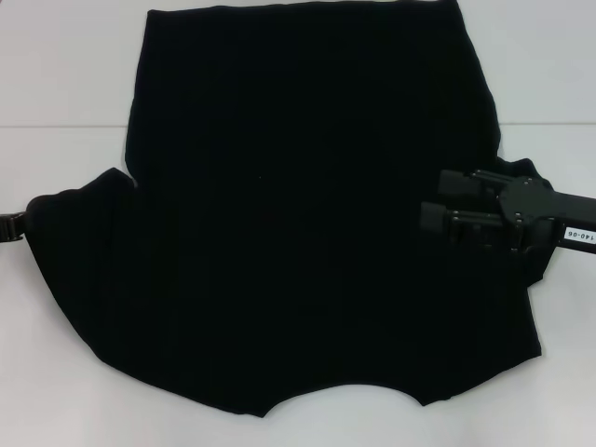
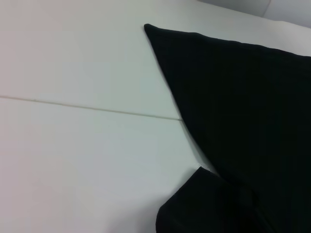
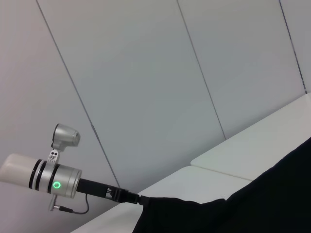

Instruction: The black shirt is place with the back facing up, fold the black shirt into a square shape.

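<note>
Black shirt (image 1: 298,214) spread flat, plain side up, right sleeve seemingly folded inward.

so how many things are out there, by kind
shirt: 1
table: 1
right gripper: 1, over the shirt's right side
left gripper: 1, at the tip of the shirt's left sleeve
total: 4

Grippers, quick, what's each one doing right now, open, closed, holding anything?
Left claw: at the black shirt's left sleeve edge, closed, holding it.
Right claw: open, over the shirt's right side, holding nothing.
</note>
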Available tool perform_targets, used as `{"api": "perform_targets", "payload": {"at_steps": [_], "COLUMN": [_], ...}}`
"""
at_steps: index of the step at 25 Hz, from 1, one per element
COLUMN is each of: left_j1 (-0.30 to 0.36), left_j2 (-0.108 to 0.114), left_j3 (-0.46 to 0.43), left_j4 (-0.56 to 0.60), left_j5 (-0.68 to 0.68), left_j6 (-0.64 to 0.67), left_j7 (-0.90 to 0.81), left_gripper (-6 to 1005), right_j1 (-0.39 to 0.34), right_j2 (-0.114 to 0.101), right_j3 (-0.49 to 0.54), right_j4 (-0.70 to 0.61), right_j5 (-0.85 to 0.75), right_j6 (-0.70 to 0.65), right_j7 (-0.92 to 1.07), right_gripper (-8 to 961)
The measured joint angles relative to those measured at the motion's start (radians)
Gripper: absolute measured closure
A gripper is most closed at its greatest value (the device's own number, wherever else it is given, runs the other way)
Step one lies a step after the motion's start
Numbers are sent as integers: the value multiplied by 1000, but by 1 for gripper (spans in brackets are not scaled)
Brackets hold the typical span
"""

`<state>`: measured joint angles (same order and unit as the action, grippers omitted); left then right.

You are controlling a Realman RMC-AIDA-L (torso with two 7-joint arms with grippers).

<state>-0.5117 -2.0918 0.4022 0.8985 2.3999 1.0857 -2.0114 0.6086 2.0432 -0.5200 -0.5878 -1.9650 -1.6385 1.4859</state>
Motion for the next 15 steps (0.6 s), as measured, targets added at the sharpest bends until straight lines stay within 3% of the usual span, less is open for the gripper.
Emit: {"api": "perform_targets", "payload": {"at_steps": [15], "left_j1": [27], "left_j2": [-5], "left_j3": [-18], "left_j4": [9], "left_j5": [-11], "left_j6": [3], "left_j7": [0], "left_gripper": [941], "right_j1": [1], "right_j2": [0], "right_j3": [0], "right_j4": [0], "right_j5": [0], "right_j6": [0], "right_j7": [-2], "right_gripper": [54]}}
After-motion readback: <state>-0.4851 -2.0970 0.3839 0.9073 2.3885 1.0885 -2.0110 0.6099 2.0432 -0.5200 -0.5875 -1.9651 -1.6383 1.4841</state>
